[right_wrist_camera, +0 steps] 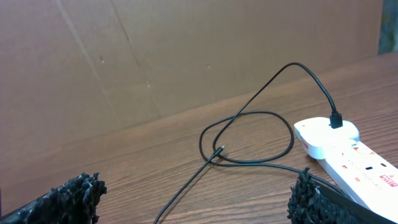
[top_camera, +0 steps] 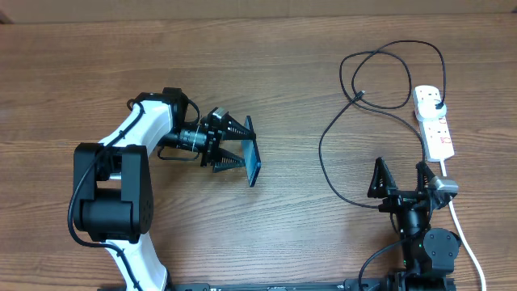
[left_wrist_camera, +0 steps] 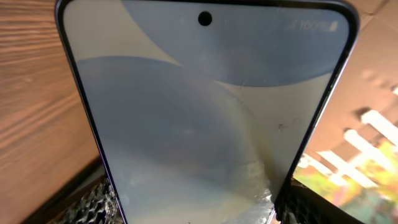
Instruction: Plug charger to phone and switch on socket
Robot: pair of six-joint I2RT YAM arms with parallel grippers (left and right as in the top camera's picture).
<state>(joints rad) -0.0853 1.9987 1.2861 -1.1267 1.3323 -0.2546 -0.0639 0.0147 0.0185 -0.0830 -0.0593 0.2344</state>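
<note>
Phone, left wrist view: the phone (left_wrist_camera: pixel 205 124) fills nearly the whole frame. Its screen faces the lens, with pale blue-grey wallpaper and a punch-hole dot at the far end.
Pads, left wrist view: black ribbed pads (left_wrist_camera: pixel 93 202) sit against both long edges of the phone at the bottom of the frame. The wood-grain table (left_wrist_camera: pixel 37 93) shows at the left.
Left gripper, overhead: the left gripper (top_camera: pixel 243 145) is clamped across the phone's width, its fingers spread wide around it.
Phone, overhead: it stands on edge and reads as a thin blue strip, left of the table's middle and well apart from cable and strip. Whether it touches the wood cannot be told.
Charger, overhead: the charger (top_camera: pixel 321 149) loops in thin black curves over the right half of the table. Its plug (top_camera: pixel 436 101) is seated in the far end of the socket. Its connector tip (top_camera: pixel 359 96) lies loose on the wood where the loops cross.
Socket, overhead: the socket (top_camera: pixel 436 129) is a white strip with red markings near the right edge. The white cord (top_camera: pixel 464 234) trails from its near end. The switch position is too small to read.
Right gripper, overhead: the right gripper (top_camera: pixel 400 179) is released, fingers wide apart with nothing between them, just beside the strip's near end.
Right gripper, right wrist view: its dark pads sit in the two bottom corners with the black cable running across the wood between them.
Charger and socket, right wrist view: the cable loop lies ahead with the tip inside it. The strip is at the right with the plug in its far outlet.
Backdrop, right wrist view: a cardboard wall (right_wrist_camera: pixel 186 50) stands behind the table.
</note>
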